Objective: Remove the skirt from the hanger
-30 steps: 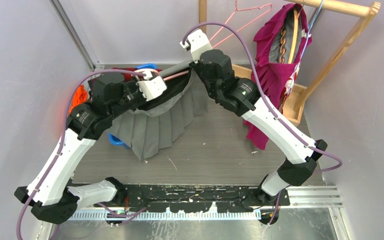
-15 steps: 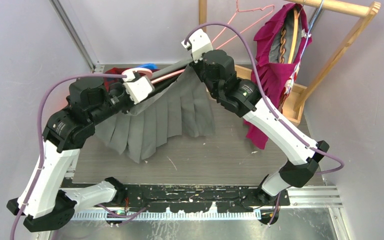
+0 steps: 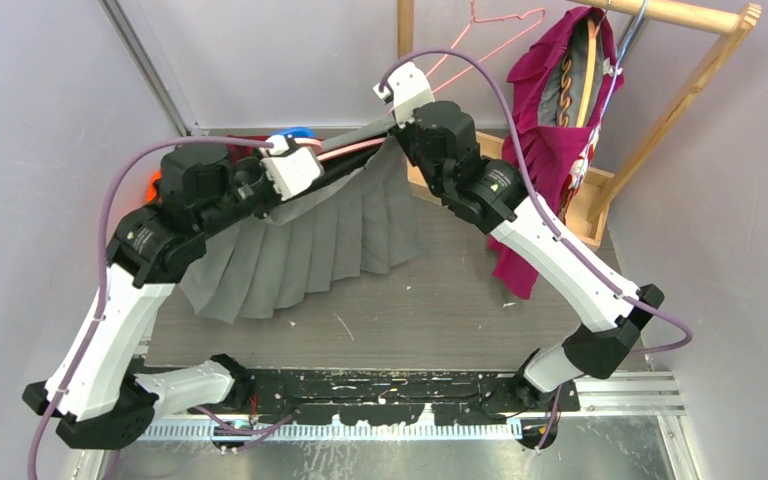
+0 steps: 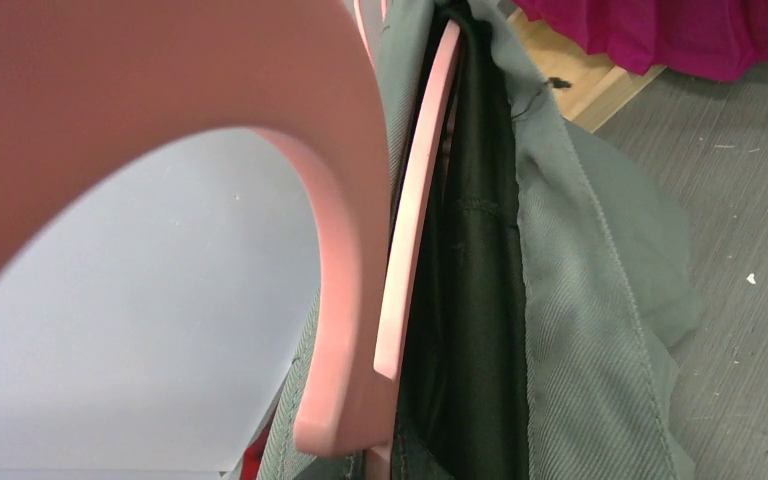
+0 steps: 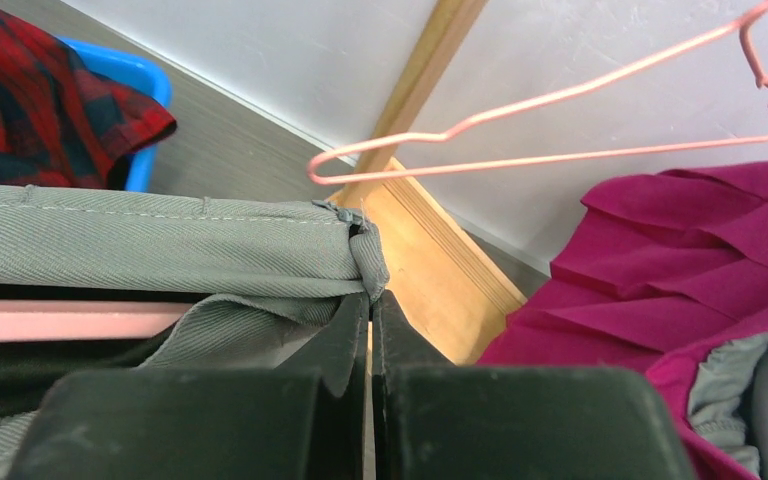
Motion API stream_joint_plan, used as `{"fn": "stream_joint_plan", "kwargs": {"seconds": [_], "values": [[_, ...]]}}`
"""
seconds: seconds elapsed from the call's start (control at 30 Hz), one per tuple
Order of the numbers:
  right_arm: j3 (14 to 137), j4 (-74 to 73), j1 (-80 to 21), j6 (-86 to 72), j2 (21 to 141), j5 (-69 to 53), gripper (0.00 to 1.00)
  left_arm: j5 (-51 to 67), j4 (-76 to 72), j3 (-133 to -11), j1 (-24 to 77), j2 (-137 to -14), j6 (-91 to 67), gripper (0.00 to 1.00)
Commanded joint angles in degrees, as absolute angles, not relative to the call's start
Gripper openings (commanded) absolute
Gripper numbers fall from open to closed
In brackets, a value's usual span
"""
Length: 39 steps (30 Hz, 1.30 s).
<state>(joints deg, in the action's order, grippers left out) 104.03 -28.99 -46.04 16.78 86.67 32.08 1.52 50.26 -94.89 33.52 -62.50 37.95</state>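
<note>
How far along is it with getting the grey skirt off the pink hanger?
Done: both grips set. In hand: left gripper holds the pink hanger, right gripper pinches a waistband corner of the grey skirt. Left: hanger bar is inside the waistband; skirt must come off.

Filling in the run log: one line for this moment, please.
left end effector: shut on pink hanger | right end effector: shut on grey skirt waistband | skirt: on hanger, hem above table
</note>
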Motion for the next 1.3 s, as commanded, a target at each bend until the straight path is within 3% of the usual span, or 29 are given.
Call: {"fn": "stream_joint_plan", "kwargs": {"seconds": [0.0,0.4,1.27], "values": [[102.7,-30.3,-39.2,19.4,80.7,44.9,0.01,-7.2,46.1,-96.7,32.0,-62.3,38.5,0.00],[96.3,-28.1,-36.5,19.4,77.6,42.7,0.01,-3.7,44.3,-100.2,31.7,-67.2,36.6,0.00],[89.4,-22.1,-33.1,8.3,85.1,30.8,0.01,-0.4,43.0,-99.7,31.7,-65.7,34.0,0.00]]}}
